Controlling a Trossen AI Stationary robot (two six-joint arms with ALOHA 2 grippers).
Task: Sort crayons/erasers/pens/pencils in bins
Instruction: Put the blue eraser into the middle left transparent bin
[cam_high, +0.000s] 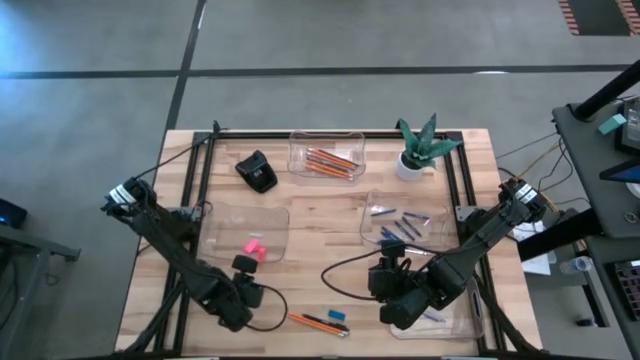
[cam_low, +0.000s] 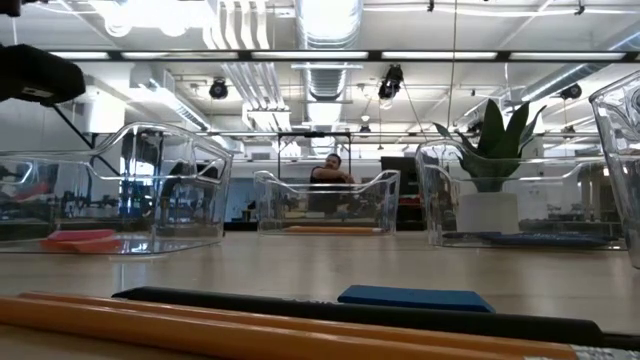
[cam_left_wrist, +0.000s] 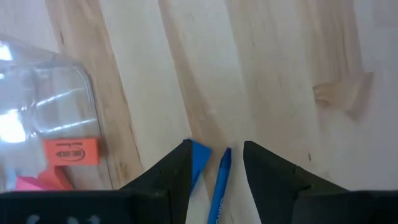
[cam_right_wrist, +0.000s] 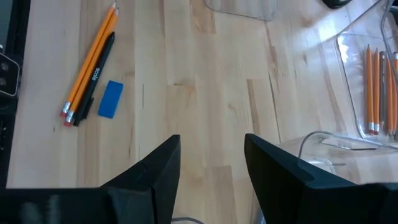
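Observation:
Two orange pencils (cam_high: 312, 321), a black pen (cam_right_wrist: 94, 71) and a blue eraser (cam_high: 337, 315) lie together on the table near its front edge. They also show in the right wrist view, with the pencils (cam_right_wrist: 90, 59) beside the eraser (cam_right_wrist: 111, 98). My left gripper (cam_high: 247, 290) is open above the table at the front left. A blue stick (cam_left_wrist: 219, 183) and a blue piece (cam_left_wrist: 199, 163) show in the gap between its fingers (cam_left_wrist: 216, 146). My right gripper (cam_high: 388, 285) is open and empty (cam_right_wrist: 212, 140), right of the pencils. Pink erasers (cam_high: 252, 246) lie in the left bin (cam_high: 215, 235).
The far bin (cam_high: 327, 140) holds pencils and the right bin (cam_high: 372, 215) holds blue crayons. Another bin (cam_high: 470, 320) sits under my right arm. A black lump (cam_high: 258, 170) and a potted plant (cam_high: 418, 150) stand at the back. A person (cam_low: 330, 175) is far behind the table.

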